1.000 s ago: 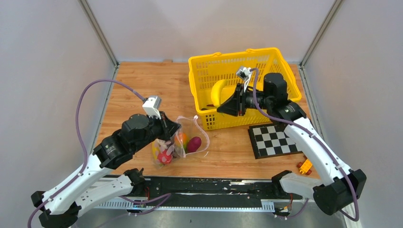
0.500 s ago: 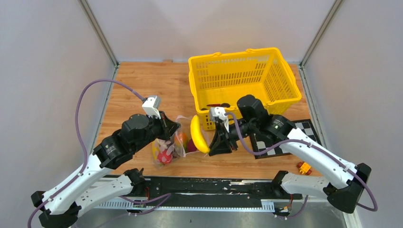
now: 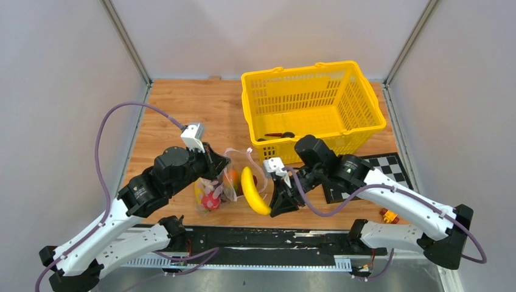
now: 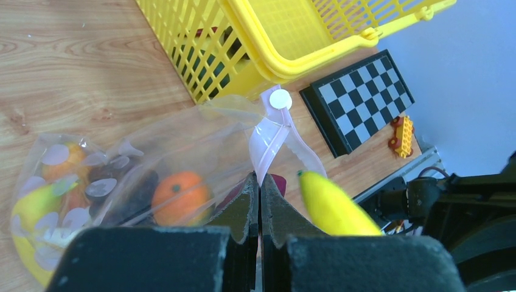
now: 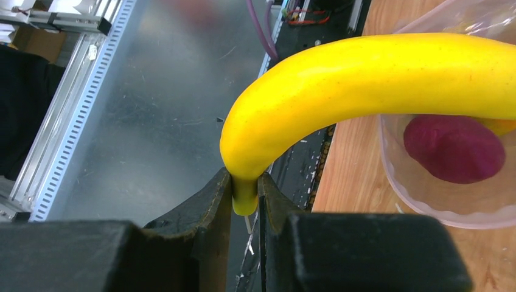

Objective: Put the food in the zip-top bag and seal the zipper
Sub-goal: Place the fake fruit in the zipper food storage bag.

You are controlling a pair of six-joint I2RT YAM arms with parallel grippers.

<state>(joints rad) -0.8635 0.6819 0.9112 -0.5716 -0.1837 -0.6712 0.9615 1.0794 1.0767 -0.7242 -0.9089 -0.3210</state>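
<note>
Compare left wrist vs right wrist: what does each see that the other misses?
Left wrist only: left claw shut on the zip-top bag at its mouth, zipper tab, orange fruit inside, yellow basket, checkerboard, toy car. Right wrist only: right claw pinching the banana by its stem end, metal rail. Both: banana, bag, dark red piece, wood table.

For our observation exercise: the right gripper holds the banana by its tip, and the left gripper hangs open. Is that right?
No: the left gripper is shut on the mouth edge of the zip-top bag, as the left wrist view shows. The right gripper holds the banana by its tip.
</note>
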